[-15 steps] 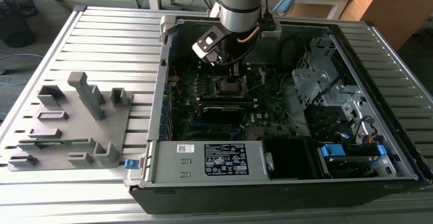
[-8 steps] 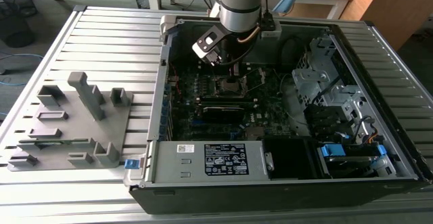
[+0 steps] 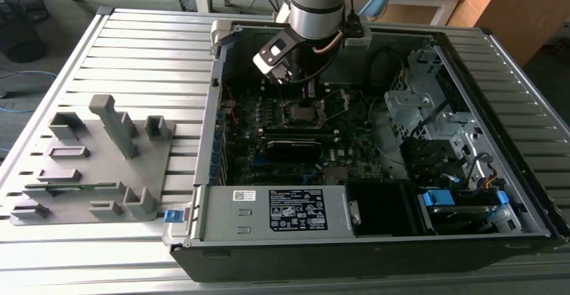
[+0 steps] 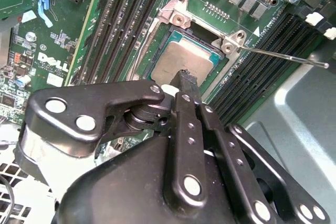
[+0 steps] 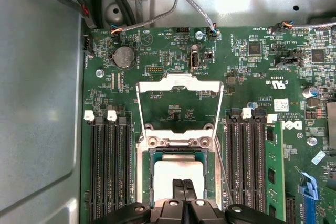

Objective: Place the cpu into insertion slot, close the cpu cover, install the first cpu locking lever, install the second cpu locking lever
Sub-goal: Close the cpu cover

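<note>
Silver-grey cpu (image 5: pixel 170 174) lies in the insertion slot (image 5: pixel 151 177) under the closed, empty gripper (image 5: pixel 182 183).

exterior view: you look from high at the near side, down over the whole open case (image 3: pixel 267 261) | first wrist view: close, straight down on the motherboard (image 5: pixel 252 77) | second wrist view: closer, slanted — all share the cpu (image 4: pixel 181 59).

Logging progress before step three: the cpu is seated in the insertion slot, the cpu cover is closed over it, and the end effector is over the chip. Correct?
One error: the first wrist view shows the cpu cover open, swung back over the board. The cpu does sit in the insertion slot, with the end effector over it.
</note>
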Controlling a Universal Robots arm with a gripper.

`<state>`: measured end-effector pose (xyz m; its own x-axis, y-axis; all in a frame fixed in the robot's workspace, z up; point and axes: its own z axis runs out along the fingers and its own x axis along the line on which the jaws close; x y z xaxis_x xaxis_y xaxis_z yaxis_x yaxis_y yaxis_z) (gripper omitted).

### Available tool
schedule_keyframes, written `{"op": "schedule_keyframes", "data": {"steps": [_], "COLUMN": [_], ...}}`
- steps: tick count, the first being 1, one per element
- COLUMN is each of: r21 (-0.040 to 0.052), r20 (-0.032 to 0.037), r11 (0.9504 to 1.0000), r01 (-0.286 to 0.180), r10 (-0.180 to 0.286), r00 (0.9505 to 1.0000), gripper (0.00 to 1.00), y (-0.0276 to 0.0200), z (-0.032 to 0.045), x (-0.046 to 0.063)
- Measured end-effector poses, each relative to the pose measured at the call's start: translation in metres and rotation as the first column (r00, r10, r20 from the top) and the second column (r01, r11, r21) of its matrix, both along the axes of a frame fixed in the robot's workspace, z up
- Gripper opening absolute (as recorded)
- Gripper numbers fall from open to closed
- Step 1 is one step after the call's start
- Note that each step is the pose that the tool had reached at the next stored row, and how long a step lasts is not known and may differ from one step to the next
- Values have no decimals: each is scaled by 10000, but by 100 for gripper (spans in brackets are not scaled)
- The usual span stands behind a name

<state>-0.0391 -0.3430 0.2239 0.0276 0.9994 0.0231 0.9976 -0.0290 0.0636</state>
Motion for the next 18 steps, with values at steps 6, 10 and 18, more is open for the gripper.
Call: {"op": "schedule_keyframes", "data": {"steps": [6, 10, 18], "r21": [0, 1, -2], "r20": [0, 1, -1], "r11": [10000, 10000, 10000], "r01": [0, 0, 0], "r10": [0, 0, 0], "r00": [10000, 10000, 10000], "gripper": [11, 11, 11], "y": [0, 0, 0], "z": [65, 81, 132], "x": [0, 0, 0]}}
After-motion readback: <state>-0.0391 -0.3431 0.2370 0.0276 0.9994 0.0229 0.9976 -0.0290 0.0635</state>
